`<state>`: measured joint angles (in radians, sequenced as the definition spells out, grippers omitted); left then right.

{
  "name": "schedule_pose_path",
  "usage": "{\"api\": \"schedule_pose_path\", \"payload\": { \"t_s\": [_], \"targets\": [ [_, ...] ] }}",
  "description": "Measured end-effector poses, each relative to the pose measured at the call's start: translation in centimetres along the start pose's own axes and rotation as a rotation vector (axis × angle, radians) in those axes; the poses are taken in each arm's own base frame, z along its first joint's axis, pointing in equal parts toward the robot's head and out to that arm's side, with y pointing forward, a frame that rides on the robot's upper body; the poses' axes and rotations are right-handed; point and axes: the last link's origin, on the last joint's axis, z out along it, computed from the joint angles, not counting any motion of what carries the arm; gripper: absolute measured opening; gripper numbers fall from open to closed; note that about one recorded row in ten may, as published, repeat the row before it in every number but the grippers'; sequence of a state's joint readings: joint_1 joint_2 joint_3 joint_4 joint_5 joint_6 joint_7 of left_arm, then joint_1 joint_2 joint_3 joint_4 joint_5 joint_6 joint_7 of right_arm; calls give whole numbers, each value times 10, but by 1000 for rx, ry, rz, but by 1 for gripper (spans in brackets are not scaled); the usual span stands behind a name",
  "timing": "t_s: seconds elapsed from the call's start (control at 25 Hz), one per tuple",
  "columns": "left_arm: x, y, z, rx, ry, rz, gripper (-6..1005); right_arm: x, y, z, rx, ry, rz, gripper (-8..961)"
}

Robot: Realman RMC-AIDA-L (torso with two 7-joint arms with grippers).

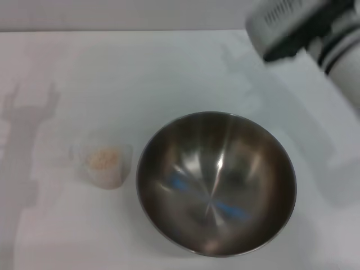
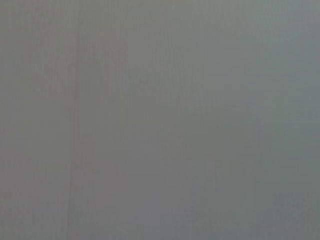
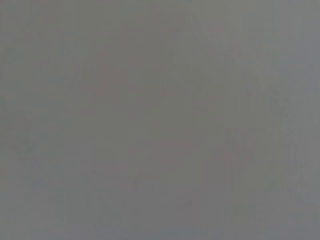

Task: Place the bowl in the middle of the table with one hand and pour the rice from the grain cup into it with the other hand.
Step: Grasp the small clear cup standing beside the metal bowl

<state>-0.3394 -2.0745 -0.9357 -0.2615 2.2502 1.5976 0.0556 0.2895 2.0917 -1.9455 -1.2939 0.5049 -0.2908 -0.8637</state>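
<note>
The stainless-steel bowl (image 1: 216, 183) sits on the white table (image 1: 140, 73), a little right of the middle and near the front edge, and it holds nothing. The grain cup (image 1: 104, 163) stands upright just to the bowl's left, with beige rice (image 1: 103, 158) inside. Part of my right arm (image 1: 306, 28) shows at the top right, high above the table; its gripper is out of view. My left arm and gripper are out of view. Both wrist views show only a flat grey surface.
A shadow of an arm lies on the table at the far left (image 1: 28, 129). The table's far edge (image 1: 112, 31) runs along the top of the head view.
</note>
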Motion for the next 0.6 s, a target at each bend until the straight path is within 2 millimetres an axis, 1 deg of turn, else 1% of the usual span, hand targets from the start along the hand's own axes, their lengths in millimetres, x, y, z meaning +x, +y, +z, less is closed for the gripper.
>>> {"api": "schedule_pose_path", "payload": {
  "t_s": [0.04, 0.08, 0.12, 0.16, 0.2, 0.24, 0.28, 0.32, 0.36, 0.4, 0.44, 0.48, 0.56, 0.6],
  "targets": [
    [0, -1, -1, 1, -3, 1, 785, 8, 9, -17, 109, -92, 38, 501],
    [-1, -2, -3, 1, -7, 3, 785, 18, 12, -37, 222, -183, 115, 501],
    [-1, -2, -3, 1, -7, 3, 785, 18, 12, -37, 222, -183, 115, 501],
    [-1, -1, -5, -4, -9, 2, 785, 27, 14, -46, 259, -210, 174, 501],
    [-1, -1, -5, -4, -9, 2, 785, 27, 14, -46, 259, -210, 174, 501],
    [-1, -1, -5, -5, -11, 1, 785, 44, 11, -66, 333, -259, 314, 501],
    [-1, -1, -6, -7, -12, -2, 785, 44, 11, -66, 333, -259, 314, 501],
    [-1, -1, -7, -10, -15, -8, 785, 61, 6, -82, 371, -287, 460, 501],
    [-1, -1, -9, -15, -18, -17, 785, 61, 6, -82, 371, -287, 460, 501],
    [-2, -1, -12, -23, -25, -35, 785, 73, 3, -91, 376, -291, 553, 501],
    [-2, -1, -18, -32, -37, -63, 785, 94, -1, -104, 365, -274, 685, 501],
    [-2, -1, -18, -32, -37, -63, 785, 94, -1, -104, 365, -274, 685, 501],
    [-3, -3, -25, -35, -51, -84, 785, 117, -7, -118, 352, -234, 808, 501],
    [-3, -3, -25, -35, -51, -84, 785, 127, -10, -124, 352, -213, 855, 501]
  ]
}}
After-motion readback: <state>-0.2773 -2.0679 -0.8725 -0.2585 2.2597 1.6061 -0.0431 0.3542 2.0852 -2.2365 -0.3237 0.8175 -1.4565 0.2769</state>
